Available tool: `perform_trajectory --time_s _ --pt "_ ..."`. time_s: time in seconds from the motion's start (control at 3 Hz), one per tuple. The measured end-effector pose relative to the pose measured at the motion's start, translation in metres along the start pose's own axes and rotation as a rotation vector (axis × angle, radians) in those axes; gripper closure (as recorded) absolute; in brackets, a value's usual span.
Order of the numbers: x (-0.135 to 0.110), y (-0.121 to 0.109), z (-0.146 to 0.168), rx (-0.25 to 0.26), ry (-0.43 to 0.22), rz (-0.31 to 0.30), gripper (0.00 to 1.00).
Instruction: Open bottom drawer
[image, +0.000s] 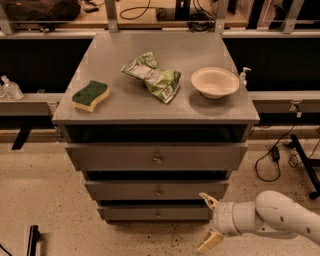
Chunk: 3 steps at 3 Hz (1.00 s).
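Observation:
The bottom drawer (150, 213) is the lowest of three grey drawers in the cabinet, its flat front closed, with a small round knob (158, 214) at its middle. My gripper (209, 222) hovers low, just right of that drawer's right end, about a hand's width from the knob. Its two pale fingers are spread apart, one finger (207, 200) up and the other fingertip (209, 242) down near the floor, with nothing between them. The white arm (272, 218) comes in from the lower right.
On the cabinet top (125, 107) lie a green and yellow sponge (90, 95), a crumpled green chip bag (155, 76) and a white bowl (215, 82). Cables (270, 160) trail on the speckled floor at the right. A dark object (32, 239) lies at bottom left.

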<state>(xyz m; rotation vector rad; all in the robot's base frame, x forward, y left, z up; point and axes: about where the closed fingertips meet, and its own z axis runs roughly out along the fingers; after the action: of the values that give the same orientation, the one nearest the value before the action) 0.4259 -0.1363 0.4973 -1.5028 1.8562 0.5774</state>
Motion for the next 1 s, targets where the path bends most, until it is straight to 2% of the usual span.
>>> perform_trajectory --time_s 0.33,0.67,1.0 --pt "0.0 0.0 0.0 0.0 0.001 0.0 0.0" --pt "0.014 -0.003 0.023 -0.022 0.033 -0.022 0.0" --pt "0.053 -0.009 0.06 -0.026 0.111 -0.064 0.0"
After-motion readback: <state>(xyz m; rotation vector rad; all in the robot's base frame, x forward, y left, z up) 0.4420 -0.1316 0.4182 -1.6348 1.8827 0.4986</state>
